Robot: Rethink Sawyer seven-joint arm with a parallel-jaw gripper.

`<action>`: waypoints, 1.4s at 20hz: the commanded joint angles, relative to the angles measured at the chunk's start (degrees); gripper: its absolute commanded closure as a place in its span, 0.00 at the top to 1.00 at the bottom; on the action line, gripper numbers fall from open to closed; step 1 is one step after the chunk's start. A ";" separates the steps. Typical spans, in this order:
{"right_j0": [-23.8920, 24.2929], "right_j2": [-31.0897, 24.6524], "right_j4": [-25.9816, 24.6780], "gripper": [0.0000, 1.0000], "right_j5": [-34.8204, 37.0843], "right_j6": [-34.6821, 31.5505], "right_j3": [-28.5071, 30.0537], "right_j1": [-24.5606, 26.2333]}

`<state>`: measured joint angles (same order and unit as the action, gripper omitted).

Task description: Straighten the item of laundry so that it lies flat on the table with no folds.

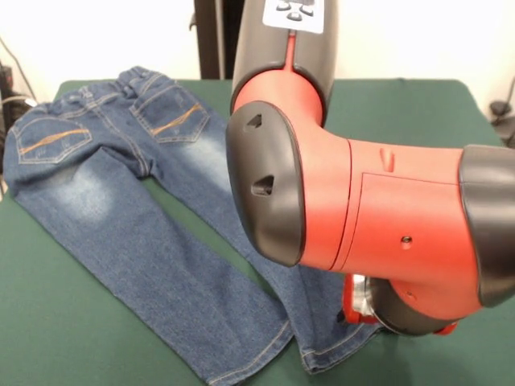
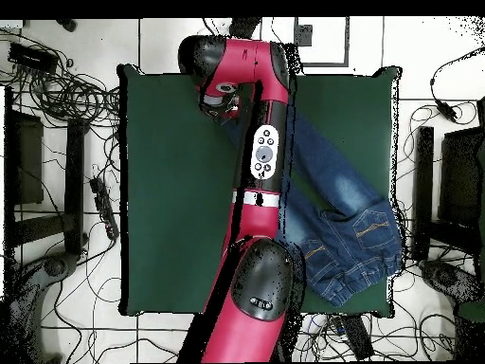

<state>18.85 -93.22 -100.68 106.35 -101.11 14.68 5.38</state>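
Overhead view: jeans (image 2: 355, 223), soft limp denim, spread on green surface (image 2: 180, 190); grip hems. Claw (image 2: 220, 95) state cannot be told.

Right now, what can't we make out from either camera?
- Gripper: in the front view the arm covers it; overhead, only the wrist end over the cuffs shows. Open or shut cannot be told.
- Jeans: the arm hides one leg's lower part in front, and much of the same leg overhead.
- Cuffs: the longer leg's hem is cut off by the front view's bottom edge.
- Table: the front view crops its near edge.
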 commanded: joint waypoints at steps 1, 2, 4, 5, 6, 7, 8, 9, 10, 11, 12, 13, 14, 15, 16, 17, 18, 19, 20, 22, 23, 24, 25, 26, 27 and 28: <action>-1.17 -1.50 -2.49 1.00 -9.69 17.14 -2.25 7.16; -1.04 -2.02 -2.53 1.00 -9.80 17.35 -2.50 7.63; -0.83 -2.96 -2.82 1.00 -9.78 17.72 -2.95 8.35; -0.80 -3.87 -3.68 1.00 -9.12 17.75 -3.48 8.65; -0.80 -4.30 -4.45 1.00 -8.57 17.88 -3.72 8.71; -0.79 -4.73 -5.23 1.00 -8.02 18.01 -3.96 8.77; -0.79 -5.16 -6.00 1.00 -7.47 18.13 -4.20 8.83; -0.77 -5.88 -6.86 1.00 -7.14 18.27 -4.49 8.91; -0.68 -6.25 -7.31 1.00 -7.09 18.34 -4.57 8.96; -0.60 -6.85 -8.20 1.00 -7.18 18.56 -4.78 9.24; -0.49 -7.22 -8.72 1.00 -7.18 18.69 -4.83 9.35; -0.39 -7.65 -9.31 1.00 -7.56 18.79 -4.96 9.71; -0.28 -7.88 -9.59 1.00 -7.92 18.77 -4.95 9.87; -0.28 -8.91 -10.83 1.00 -8.32 19.04 -5.29 10.13; -0.17 -9.34 -11.19 1.00 -8.49 19.02 -5.34 10.26; -0.13 -9.88 -11.70 1.00 -8.51 19.02 -5.42 10.40; -0.06 -10.44 -12.28 1.00 -8.39 19.00 -5.50 10.48; 0.01 -10.99 -12.87 1.00 -8.26 18.98 -5.58 10.56; 0.12 -11.44 -13.39 1.00 -8.22 18.87 -5.63 10.65; 0.38 -12.65 -14.66 1.00 -8.16 18.66 -5.84 10.95; 0.56 -13.12 -15.29 1.00 -7.56 18.87 -5.90 11.04; 0.68 -13.66 -15.86 1.00 -7.29 19.06 -5.96 11.10; 0.80 -14.19 -16.44 1.00 -7.01 19.26 -6.03 11.16; 0.88 -14.62 -17.04 1.00 -6.73 19.48 -6.06 11.18; 0.97 -14.98 -17.69 1.00 -6.37 19.59 -6.07 11.20; 1.06 -15.33 -18.34 1.00 -6.01 19.70 -6.07 11.21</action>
<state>21.28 -105.76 -111.56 108.42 -101.00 13.51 7.91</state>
